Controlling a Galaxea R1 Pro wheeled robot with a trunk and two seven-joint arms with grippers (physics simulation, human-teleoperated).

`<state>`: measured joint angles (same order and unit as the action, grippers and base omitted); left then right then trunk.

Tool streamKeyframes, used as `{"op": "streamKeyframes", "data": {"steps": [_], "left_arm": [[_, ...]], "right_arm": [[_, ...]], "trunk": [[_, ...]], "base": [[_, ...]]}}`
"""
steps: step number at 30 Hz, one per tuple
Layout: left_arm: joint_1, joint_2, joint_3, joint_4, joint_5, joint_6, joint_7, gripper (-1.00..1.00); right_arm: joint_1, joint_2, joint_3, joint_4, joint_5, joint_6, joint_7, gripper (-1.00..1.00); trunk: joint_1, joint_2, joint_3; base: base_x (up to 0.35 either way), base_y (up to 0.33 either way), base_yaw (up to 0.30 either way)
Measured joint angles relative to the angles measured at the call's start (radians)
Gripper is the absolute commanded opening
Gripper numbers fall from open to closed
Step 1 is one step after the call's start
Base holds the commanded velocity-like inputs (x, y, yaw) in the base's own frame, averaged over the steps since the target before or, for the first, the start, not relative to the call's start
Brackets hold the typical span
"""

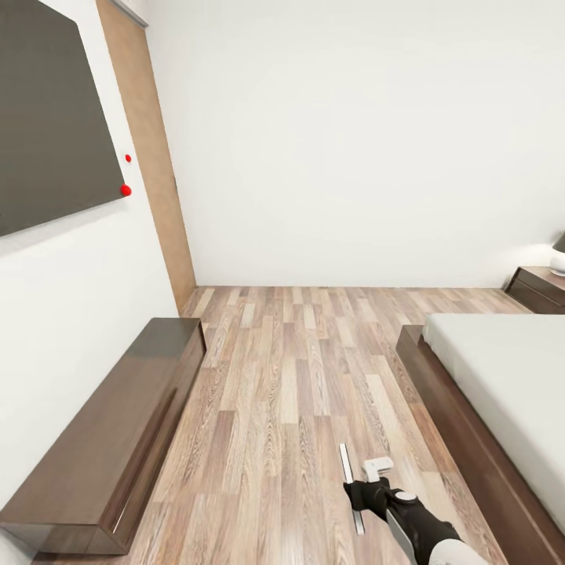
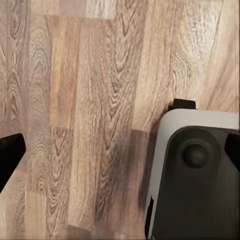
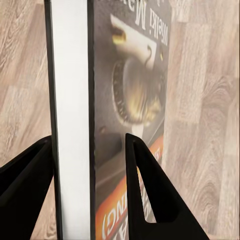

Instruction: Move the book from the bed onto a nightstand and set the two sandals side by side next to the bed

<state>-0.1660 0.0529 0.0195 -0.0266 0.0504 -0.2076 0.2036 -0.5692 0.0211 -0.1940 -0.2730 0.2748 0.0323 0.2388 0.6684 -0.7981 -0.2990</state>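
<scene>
My right gripper (image 1: 362,488) hangs low over the floor beside the bed (image 1: 502,377), shut on the book (image 1: 345,463), which it holds on edge. Up close in the right wrist view, the black fingers (image 3: 145,190) clamp the book (image 3: 130,75) across its white page edge and its dark cover with an orange band. The left gripper (image 2: 120,150) is open over bare floor, a black finger (image 2: 9,152) showing at the picture's side. A dark-brown nightstand (image 1: 540,289) stands against the far wall past the bed. The sandals are out of view.
A long low dark-wood bench (image 1: 118,424) runs along the left wall under a dark wall panel (image 1: 47,118). Wood-plank floor (image 1: 290,369) stretches between bench and bed to the far white wall. A white lamp (image 1: 559,255) sits on the nightstand. My own base (image 2: 200,175) shows in the left wrist view.
</scene>
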Motion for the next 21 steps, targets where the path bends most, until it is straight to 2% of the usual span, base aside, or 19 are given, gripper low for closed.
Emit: {"op": "streamKeyframes", "data": {"steps": [6, 8, 11, 13, 14, 16, 19, 21], "left_arm": [[0.002, -0.039, 0.005, 0.001, 0.0, -0.007, -0.002, 1.0], [0.002, -0.073, -0.008, 0.0, -0.01, -0.021, -0.027, 1.0], [-0.006, -0.074, -0.016, -0.004, -0.013, -0.026, -0.043, 1.0], [-0.023, -0.059, -0.019, -0.029, -0.01, -0.017, -0.049, 1.0], [-0.053, -0.038, -0.018, -0.077, -0.006, 0.071, -0.049, 1.0], [-0.079, -0.03, -0.02, -0.107, -0.006, 0.142, -0.046, 1.0], [-0.129, -0.004, -0.018, -0.284, -0.006, 0.417, -0.039, 1.0], [-0.137, 0.005, -0.017, -0.359, -0.006, 0.492, -0.036, 1.0]], "right_arm": [[0.0, 0.0, 0.0, -0.036, 0.002, 0.048, 0.0, -1.0], [0.0, -0.001, 0.0, -0.046, 0.001, 0.063, 0.008, -1.0], [0.0, 0.0, 0.0, -0.048, 0.001, 0.07, 0.009, -1.0], [0.0, 0.0, 0.0, -0.049, 0.002, 0.073, 0.006, -1.0], [0.0, 0.0, 0.003, -0.049, 0.005, 0.071, 0.002, -1.0], [0.0, 0.0, 0.002, -0.049, 0.005, 0.069, 0.003, -1.0], [0.0, -0.003, -0.001, -0.05, 0.002, 0.068, 0.004, -1.0], [0.0, -0.003, -0.001, -0.051, 0.003, 0.069, 0.002, -1.0]], "trunk": [[0.0, 0.0, 0.0], [0.0, 0.0, 0.0], [0.0, 0.0, 0.0], [-0.001, 0.0, 0.0], [-0.001, 0.0, 0.0], [-0.001, 0.0, 0.0], [-0.001, 0.0, 0.0], [-0.001, 0.0, 0.0]], "base": [[0.0, 0.0, 0.0], [0.084, 0.0, 0.0], [0.226, 0.0, 0.0], [0.306, 0.0, 0.0], [0.326, 0.0, 0.0], [0.33, 0.0, 0.0], [0.336, 0.0, 0.0], [0.337, 0.0, 0.0]]}}
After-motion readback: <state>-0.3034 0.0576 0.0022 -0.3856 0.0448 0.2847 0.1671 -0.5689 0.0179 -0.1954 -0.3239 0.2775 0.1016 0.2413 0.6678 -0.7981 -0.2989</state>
